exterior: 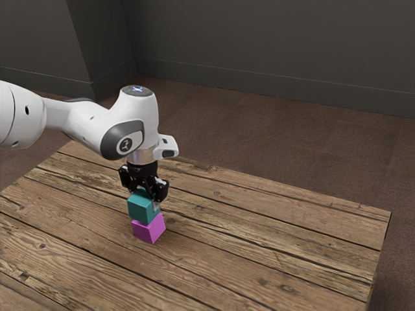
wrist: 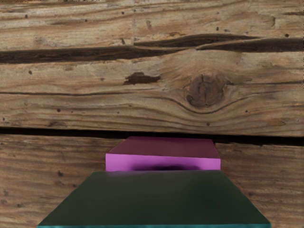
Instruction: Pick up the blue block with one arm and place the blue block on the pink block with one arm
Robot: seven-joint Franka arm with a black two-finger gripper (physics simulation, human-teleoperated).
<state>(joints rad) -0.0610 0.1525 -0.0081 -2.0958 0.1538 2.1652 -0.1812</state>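
Exterior view: the white robot arm (exterior: 78, 123) reaches down over the weathered wooden plank tabletop (exterior: 272, 253), its black jaws clenched on the upper sides of the teal-blue cube block (exterior: 141, 208). That block sits on top of the pink cube block (exterior: 150, 230), slightly offset. Nothing else on the planks crowds the stack. In the wrist view the blue block's shadowed top (wrist: 152, 199) lies just under the hand, the pink block (wrist: 164, 161) peeking out past it, with a dark knot (wrist: 204, 91) in the wood beyond.
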